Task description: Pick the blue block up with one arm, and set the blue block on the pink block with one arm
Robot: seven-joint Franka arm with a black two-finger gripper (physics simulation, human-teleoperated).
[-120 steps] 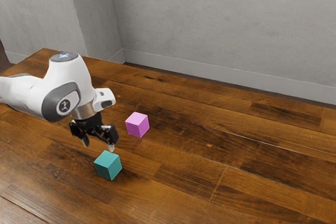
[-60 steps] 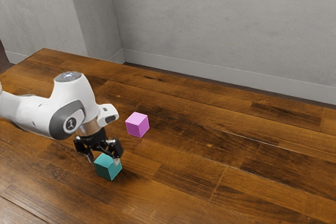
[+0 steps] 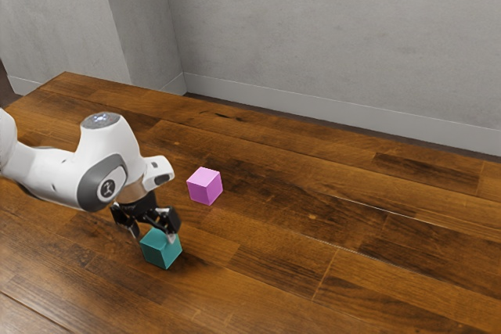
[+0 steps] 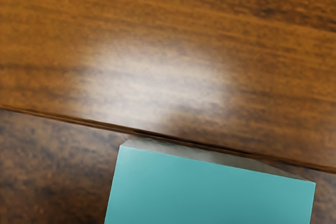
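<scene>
Jaws of the gripper [image 3: 150,229] stand spread astride the blue block [image 3: 160,249], which sits on the floor [image 3: 329,217] near the pink block [image 3: 204,185]. It looks rigid, light and smooth, so I'd pinch opposite flat faces, low down.

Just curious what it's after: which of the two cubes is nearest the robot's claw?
The blue block, right under the gripper; the pink block sits apart, nearer the wall.

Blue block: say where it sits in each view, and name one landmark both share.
Exterior view: blue block at lower left, under the gripper, pink block beyond.
Wrist view: blue block close under the gripper.
Shared landmark: the dark wooden floor it rests on.
</scene>
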